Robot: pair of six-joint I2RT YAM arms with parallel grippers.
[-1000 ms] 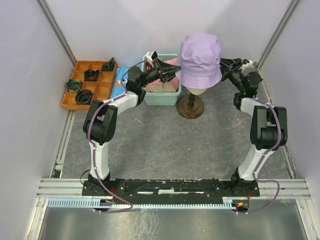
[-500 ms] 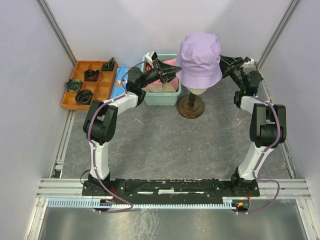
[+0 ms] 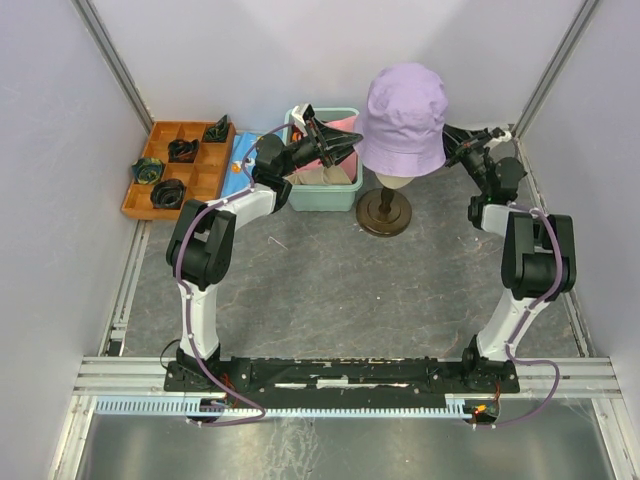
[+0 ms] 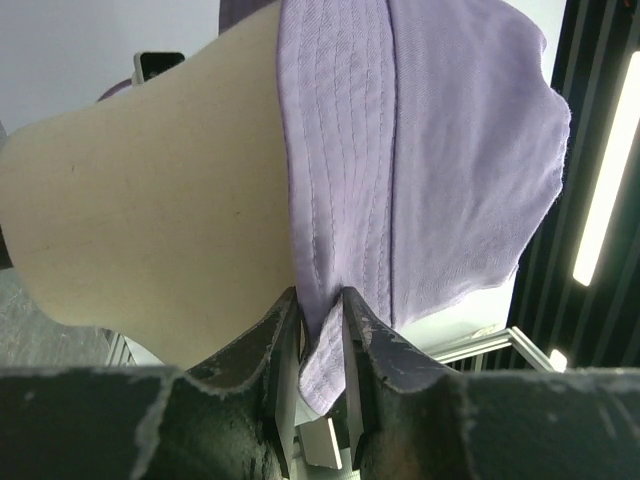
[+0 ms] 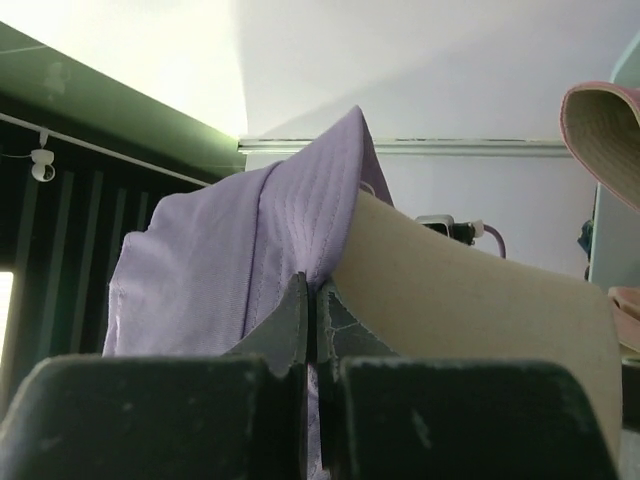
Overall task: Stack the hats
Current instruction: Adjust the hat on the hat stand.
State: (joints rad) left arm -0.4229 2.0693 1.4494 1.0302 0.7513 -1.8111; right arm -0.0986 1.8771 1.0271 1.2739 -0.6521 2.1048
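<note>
A lavender bucket hat [image 3: 403, 118] sits over the cream mannequin head [image 3: 397, 181] on its dark stand. My left gripper [image 3: 350, 142] is partly open around the hat's left brim, and the brim shows in the left wrist view [image 4: 322, 350]. My right gripper [image 3: 449, 140] is shut on the hat's right brim, seen in the right wrist view [image 5: 312, 290]. A pink hat [image 3: 342, 125] and a cream-beige hat [image 3: 325, 177] lie in the teal bin [image 3: 322, 198]. The orange and dark red hats are hidden.
An orange compartment tray [image 3: 180, 168] with several dark items stands at the back left. A blue patterned cloth [image 3: 239, 165] lies between the tray and the bin. The round stand base [image 3: 383, 213] rests on the grey table. Walls close in on both sides.
The lavender hat has shifted slightly right and up on the mannequin head. My right gripper has drawn back to the right with the brim. My left gripper has stayed put.
</note>
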